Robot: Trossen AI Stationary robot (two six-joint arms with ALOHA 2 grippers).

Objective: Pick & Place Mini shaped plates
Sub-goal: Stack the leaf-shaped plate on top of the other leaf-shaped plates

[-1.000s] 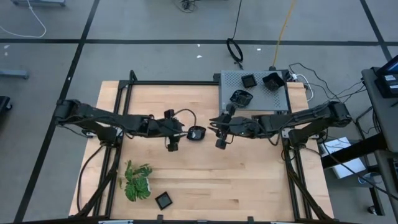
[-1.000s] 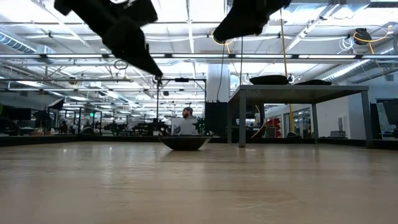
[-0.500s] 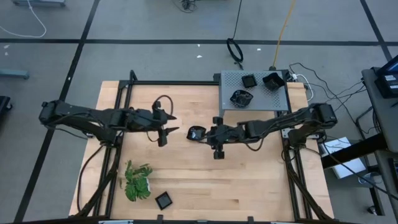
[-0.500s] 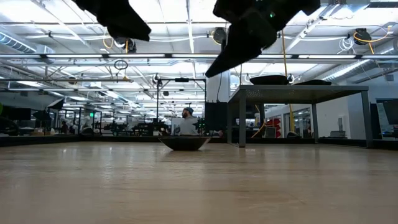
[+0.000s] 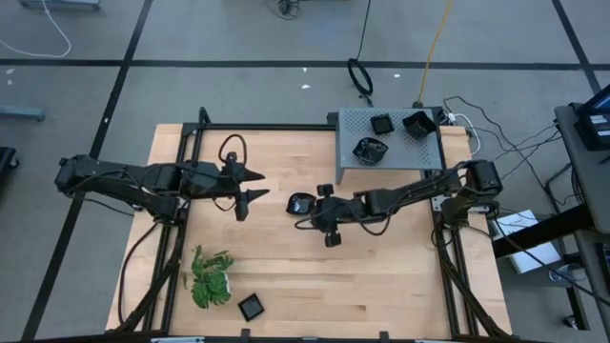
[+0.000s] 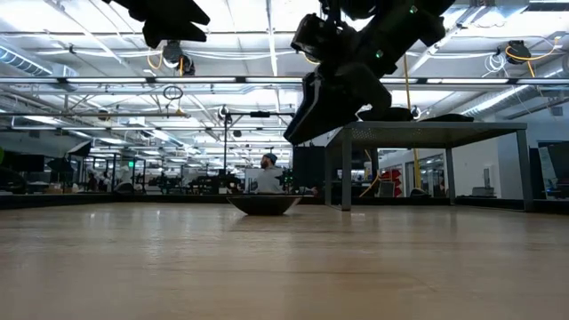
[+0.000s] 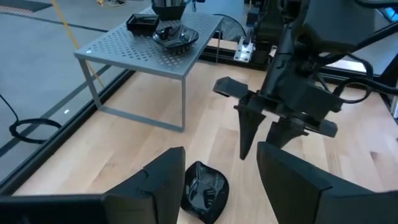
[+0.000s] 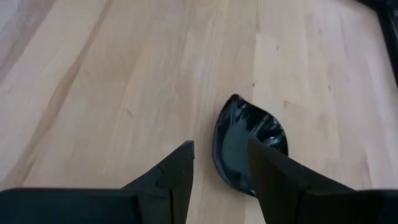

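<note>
This is a large robotics lab or industrial workshop hall. The wooden bench (image 5: 315, 276) sits in a black metal frame (image 5: 195, 133) on a grey concrete floor (image 5: 238, 38) marked with dark lines, and loose cables (image 5: 360, 76) lie on that floor. The low view shows a high ceiling with rows of strip lights (image 6: 267, 36), pipes, more work stations far behind, and a person (image 6: 267, 174) seated there.

In the right wrist view the leaf-shaped plate (image 8: 250, 146) is partly hidden behind one dark finger (image 8: 283, 186) — its near edge can't be seen. The square plate (image 5: 252, 306) by the table's front edge is too small to tell detail.
</note>
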